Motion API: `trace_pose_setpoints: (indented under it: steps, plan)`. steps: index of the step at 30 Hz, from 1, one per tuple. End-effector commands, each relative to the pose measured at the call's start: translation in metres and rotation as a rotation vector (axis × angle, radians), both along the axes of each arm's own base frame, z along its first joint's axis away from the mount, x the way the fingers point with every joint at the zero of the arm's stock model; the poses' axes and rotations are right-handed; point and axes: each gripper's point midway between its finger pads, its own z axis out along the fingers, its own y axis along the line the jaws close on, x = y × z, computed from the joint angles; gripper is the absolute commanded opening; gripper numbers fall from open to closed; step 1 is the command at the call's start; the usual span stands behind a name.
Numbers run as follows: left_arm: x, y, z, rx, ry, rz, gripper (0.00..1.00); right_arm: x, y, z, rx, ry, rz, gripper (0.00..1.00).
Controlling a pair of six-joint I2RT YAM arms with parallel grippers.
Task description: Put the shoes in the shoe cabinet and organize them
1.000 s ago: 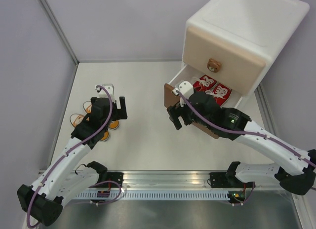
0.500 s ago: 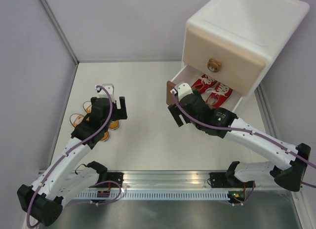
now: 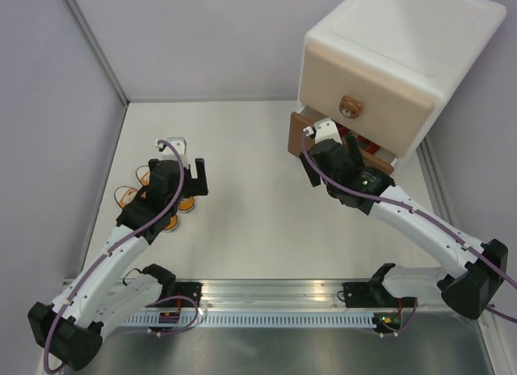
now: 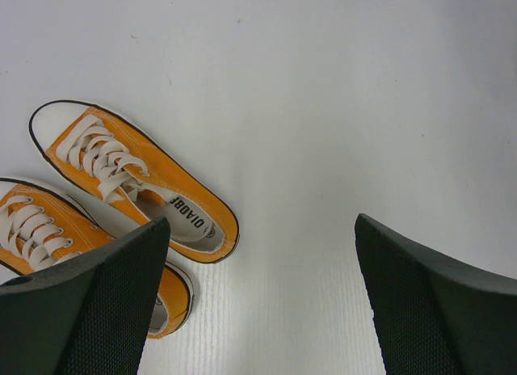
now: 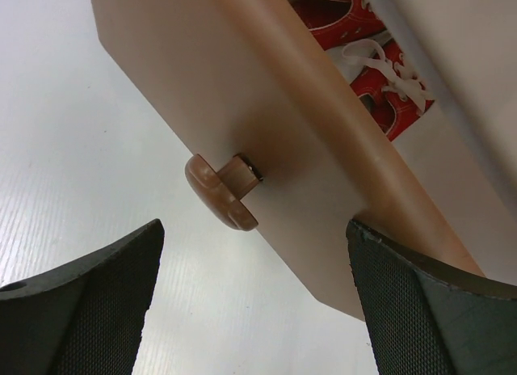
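Note:
The white shoe cabinet [image 3: 404, 35] stands at the back right, its beige upper drawer [image 3: 380, 88] shut. The brown lower drawer [image 3: 297, 132] is out only a little. Two red shoes [image 5: 392, 100] lie inside it, barely showing from above. My right gripper [image 3: 333, 149] is open right at the drawer front [image 5: 275, 124], and the brown knob [image 5: 222, 189] sits just ahead of my right gripper [image 5: 254, 302], untouched. Two orange shoes [image 4: 137, 181] lie side by side on the table at the left. My left gripper [image 4: 262, 302] hovers open just right of them, holding nothing.
Grey walls enclose the white table [image 3: 242, 229] on the left and at the back. A metal rail [image 3: 275, 298] with the arm bases runs along the near edge. The cabinet sits angled in the back right corner.
My right gripper has moved toward the cabinet and the lower drawer has slid from wide open to nearly shut, hiding most of the red shoes. The left arm has not moved.

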Motion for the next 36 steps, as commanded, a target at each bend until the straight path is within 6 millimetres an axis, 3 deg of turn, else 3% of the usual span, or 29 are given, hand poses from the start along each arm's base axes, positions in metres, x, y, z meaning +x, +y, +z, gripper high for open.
trace_pose_setpoints:
  steps: [1, 16, 36]
  plan:
    - [0.004, 0.003, 0.008, 0.016, -0.039, 0.005, 0.97, 0.017, -0.025, 0.017, -0.045, -0.092, -0.117, 0.98]
    - [0.004, 0.003, 0.008, 0.02, -0.04, 0.003, 0.97, 0.033, -0.055, 0.027, -0.096, -0.182, -0.28, 0.98]
    - [0.004, 0.005, 0.009, 0.02, -0.043, 0.009, 0.97, 0.03, -0.057, 0.029, -0.043, -0.206, -0.282, 0.98]
